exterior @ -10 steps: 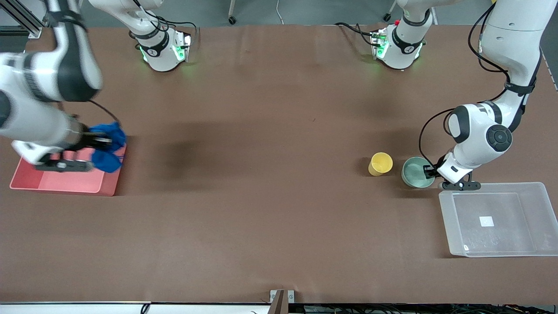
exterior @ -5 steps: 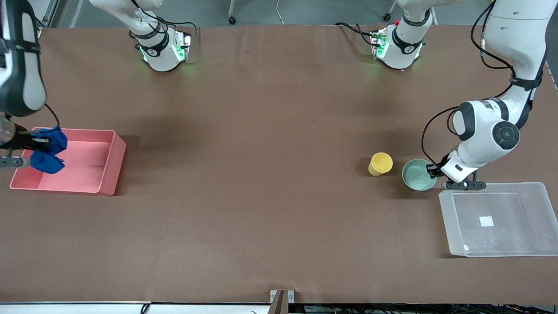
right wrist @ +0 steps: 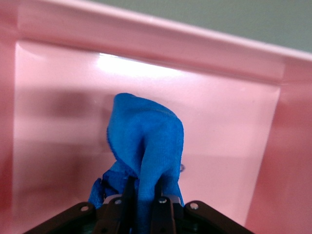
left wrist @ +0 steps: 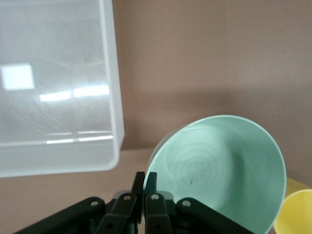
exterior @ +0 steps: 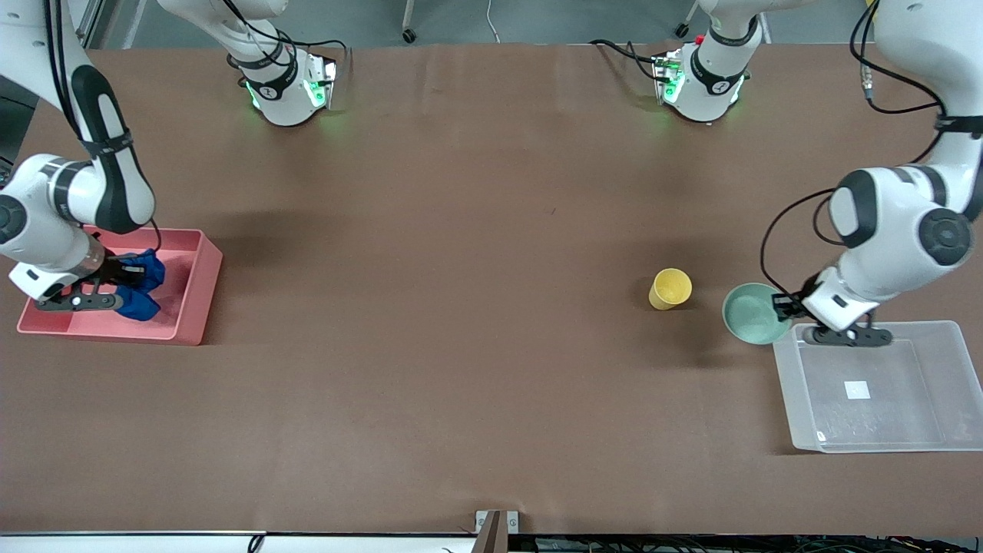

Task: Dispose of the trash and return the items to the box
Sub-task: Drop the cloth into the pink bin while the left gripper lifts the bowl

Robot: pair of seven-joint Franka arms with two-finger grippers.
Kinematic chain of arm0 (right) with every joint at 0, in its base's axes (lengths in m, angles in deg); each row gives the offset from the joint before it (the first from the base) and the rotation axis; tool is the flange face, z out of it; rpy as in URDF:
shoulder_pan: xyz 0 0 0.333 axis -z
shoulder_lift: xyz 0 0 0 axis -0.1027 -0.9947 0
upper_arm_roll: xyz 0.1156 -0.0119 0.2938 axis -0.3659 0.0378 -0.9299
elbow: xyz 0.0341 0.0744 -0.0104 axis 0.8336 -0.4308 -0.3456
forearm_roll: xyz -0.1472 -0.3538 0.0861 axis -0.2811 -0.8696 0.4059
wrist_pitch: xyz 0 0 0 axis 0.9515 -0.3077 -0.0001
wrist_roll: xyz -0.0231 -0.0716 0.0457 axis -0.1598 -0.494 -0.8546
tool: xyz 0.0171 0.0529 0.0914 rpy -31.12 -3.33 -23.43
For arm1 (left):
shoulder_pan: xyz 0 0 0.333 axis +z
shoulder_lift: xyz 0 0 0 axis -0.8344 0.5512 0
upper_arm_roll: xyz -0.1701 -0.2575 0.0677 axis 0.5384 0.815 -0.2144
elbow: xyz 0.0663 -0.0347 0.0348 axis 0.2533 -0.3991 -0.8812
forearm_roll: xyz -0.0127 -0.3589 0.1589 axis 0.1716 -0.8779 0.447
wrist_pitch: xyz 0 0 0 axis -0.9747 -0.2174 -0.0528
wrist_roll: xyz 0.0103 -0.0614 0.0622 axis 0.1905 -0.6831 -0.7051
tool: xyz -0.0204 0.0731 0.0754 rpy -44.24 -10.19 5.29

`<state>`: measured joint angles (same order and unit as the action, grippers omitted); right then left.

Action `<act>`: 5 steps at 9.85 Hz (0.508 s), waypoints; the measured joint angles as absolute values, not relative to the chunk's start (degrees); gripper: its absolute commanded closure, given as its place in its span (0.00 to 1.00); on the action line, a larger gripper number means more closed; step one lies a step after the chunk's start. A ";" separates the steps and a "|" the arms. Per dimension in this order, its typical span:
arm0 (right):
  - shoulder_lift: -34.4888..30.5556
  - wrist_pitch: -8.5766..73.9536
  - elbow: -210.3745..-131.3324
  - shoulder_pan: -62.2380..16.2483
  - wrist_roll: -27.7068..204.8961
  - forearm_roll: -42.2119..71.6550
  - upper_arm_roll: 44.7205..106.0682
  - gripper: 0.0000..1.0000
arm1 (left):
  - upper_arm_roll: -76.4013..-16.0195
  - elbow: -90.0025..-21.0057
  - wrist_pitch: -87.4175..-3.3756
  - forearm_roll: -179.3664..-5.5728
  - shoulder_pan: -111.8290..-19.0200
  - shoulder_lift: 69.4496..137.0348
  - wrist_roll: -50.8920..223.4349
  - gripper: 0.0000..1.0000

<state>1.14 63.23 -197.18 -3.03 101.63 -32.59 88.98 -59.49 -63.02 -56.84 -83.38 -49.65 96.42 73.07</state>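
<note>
While your right gripper (exterior: 115, 280) sits low in the pink bin (exterior: 201, 280) at the frame's left edge, fingers pinching the blue cloth (exterior: 142, 286), you find the yellow cup (exterior: 670, 289) right of centre. Your left gripper (exterior: 783, 307) clamps the mint bowl's (exterior: 752, 313) rim, lifted beside the clear box (exterior: 868, 442), lower right.

Blue trash (right wrist: 146, 141) wrinkly cloth; pink bin (exterior: 201, 288) glossy plastic; box (left wrist: 58, 146) clear plastic; table (exterior: 461, 307) matt.
</note>
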 measured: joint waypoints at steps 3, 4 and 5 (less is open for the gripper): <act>2.08 62.95 -196.45 -3.51 101.35 -32.57 88.58 0.00 | -60.04 -50.27 -52.50 -81.99 -47.86 99.96 66.78 1.00; 4.28 60.56 -195.64 -4.07 101.09 -32.07 88.44 0.00 | -60.18 -46.50 -52.16 -81.68 -46.22 103.03 63.44 1.00; 7.86 57.19 -194.82 -4.96 100.63 -30.87 88.27 0.00 | -60.23 -42.94 -52.01 -81.67 -43.86 106.66 59.19 1.00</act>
<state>7.86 57.19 -194.82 -4.96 100.63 -30.87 88.27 -60.23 -42.94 -52.01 -81.67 -43.86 106.66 59.19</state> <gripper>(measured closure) 0.079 0.965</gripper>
